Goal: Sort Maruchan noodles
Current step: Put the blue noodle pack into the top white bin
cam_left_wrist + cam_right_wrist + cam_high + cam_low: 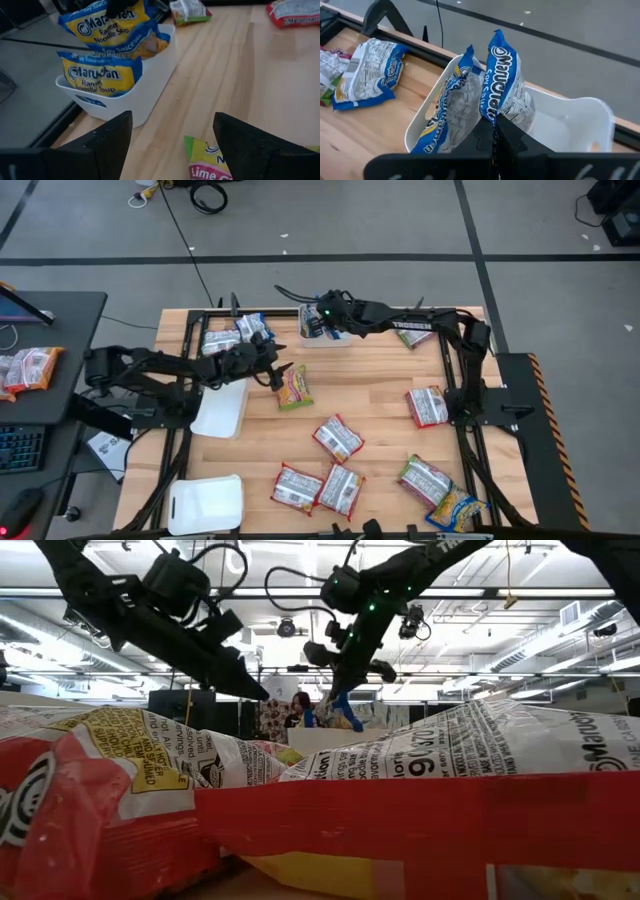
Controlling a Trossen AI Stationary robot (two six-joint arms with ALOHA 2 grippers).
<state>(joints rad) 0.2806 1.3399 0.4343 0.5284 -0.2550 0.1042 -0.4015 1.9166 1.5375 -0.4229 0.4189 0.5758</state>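
The right hand (pixel 494 131) pinches a blue packet (pixel 501 80) over the white tray (pixel 580 125). The left hand (pixel 172 142) is open above a green-yellow packet (pixel 212 162) on the counter (pixel 240 75).

Two black jointed arms (pixel 160 370) with looping black cables, white lettering, one glowing green light.

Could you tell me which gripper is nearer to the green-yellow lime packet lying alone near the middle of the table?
The left. The left gripper hangs open right beside the lime packet, while the right gripper is farther back, shut on a blue packet over the white tray.
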